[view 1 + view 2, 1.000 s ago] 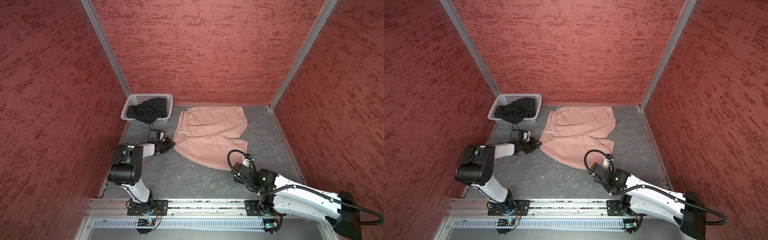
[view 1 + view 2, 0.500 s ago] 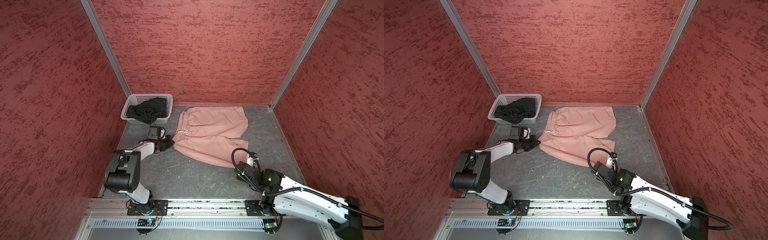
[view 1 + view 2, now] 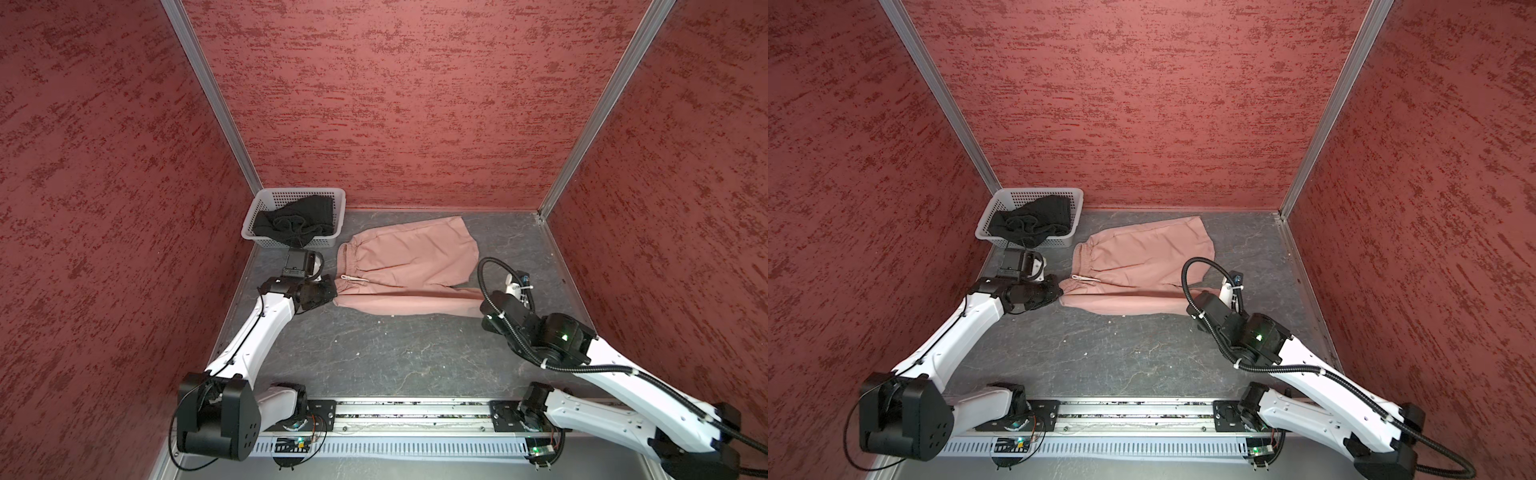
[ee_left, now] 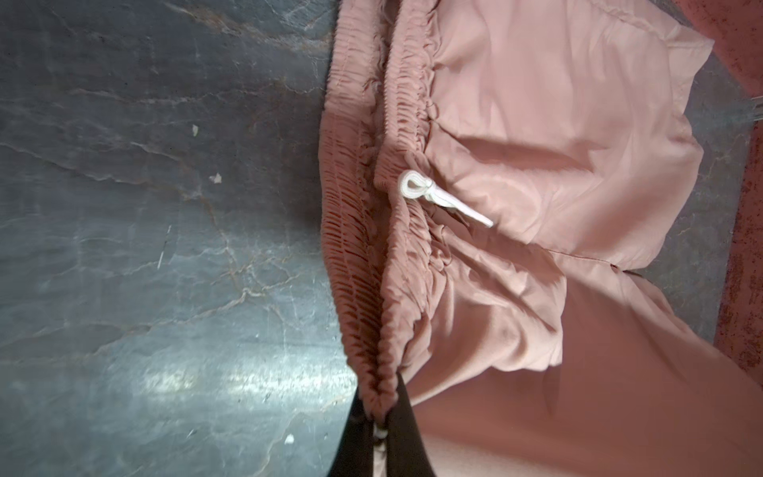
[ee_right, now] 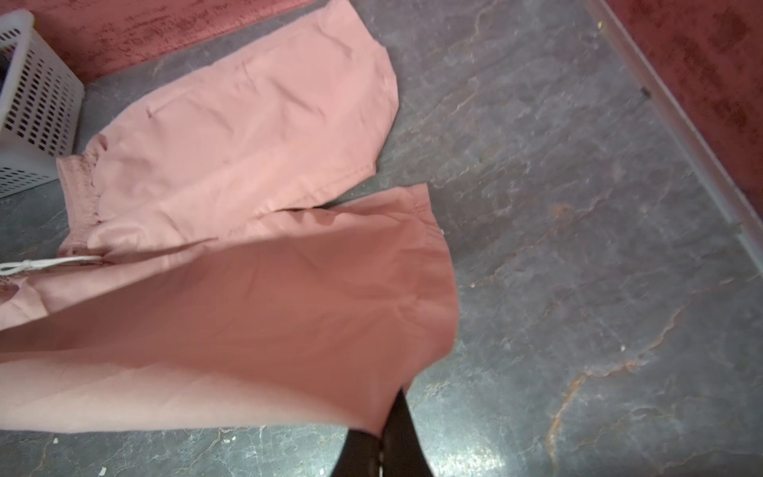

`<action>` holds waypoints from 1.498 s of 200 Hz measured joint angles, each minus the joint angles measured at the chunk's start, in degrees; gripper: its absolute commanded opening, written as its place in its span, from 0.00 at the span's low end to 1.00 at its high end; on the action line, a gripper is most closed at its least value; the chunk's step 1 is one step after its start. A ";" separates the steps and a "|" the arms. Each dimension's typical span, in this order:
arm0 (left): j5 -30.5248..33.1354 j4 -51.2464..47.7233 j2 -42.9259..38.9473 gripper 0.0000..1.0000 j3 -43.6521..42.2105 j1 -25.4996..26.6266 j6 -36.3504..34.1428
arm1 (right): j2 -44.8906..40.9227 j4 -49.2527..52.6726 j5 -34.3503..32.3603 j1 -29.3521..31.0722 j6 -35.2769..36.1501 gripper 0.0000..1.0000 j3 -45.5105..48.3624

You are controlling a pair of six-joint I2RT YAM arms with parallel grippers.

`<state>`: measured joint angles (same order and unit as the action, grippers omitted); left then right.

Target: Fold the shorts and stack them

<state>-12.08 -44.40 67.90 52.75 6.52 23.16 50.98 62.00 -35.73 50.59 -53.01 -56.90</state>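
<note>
The dusty pink shorts [image 3: 407,262] [image 3: 1142,257] lie on the dark floor, waistband to the left, far leg flat. The near leg is raised and stretched between the two grippers. My left gripper [image 3: 332,293] [image 3: 1061,293] [image 4: 380,417] is shut on the near end of the gathered waistband [image 4: 363,247]. My right gripper [image 3: 484,307] [image 3: 1192,309] [image 5: 386,429] is shut on the hem corner of the near leg [image 5: 289,314]. A white drawstring [image 4: 437,198] hangs at the waist. The black shorts [image 3: 295,220] [image 3: 1032,220] are bunched in the basket.
The white perforated basket [image 3: 299,192] [image 3: 1038,191] stands in the back left corner, just behind my left wrist. Red walls close in the left, back and right sides. A metal rail [image 3: 411,409] runs along the front edge.
My left gripper has shut on the waistband. My right gripper has drawn the near leg's hem rightward, and the near edge of the pink shorts now runs straight between the two.
</note>
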 measured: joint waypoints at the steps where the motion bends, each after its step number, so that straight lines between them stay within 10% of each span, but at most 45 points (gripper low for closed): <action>1: 0.02 -0.31 -0.13 0.00 0.15 0.02 -0.07 | 0.02 0.07 -0.07 0.00 0.15 0.00 -0.11; 108: 4.66 -24.92 -6.12 0.00 14.73 4.42 -1.11 | 0.74 -6.71 -5.18 -4.96 24.44 0.00 -7.98; 209: 3.21 -23.04 10.71 0.00 22.08 -2.25 -9.14 | 26.56 -25.88 19.87 -28.30 48.50 0.00 -17.97; 299: 3.08 -18.56 29.49 0.00 31.04 -6.03 -14.05 | 53.96 -27.63 27.85 -33.35 57.02 0.00 -36.81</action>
<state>-8.99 -62.96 97.38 83.79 0.49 9.10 104.95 34.37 -7.88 17.23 4.01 -93.71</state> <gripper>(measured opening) 0.061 0.046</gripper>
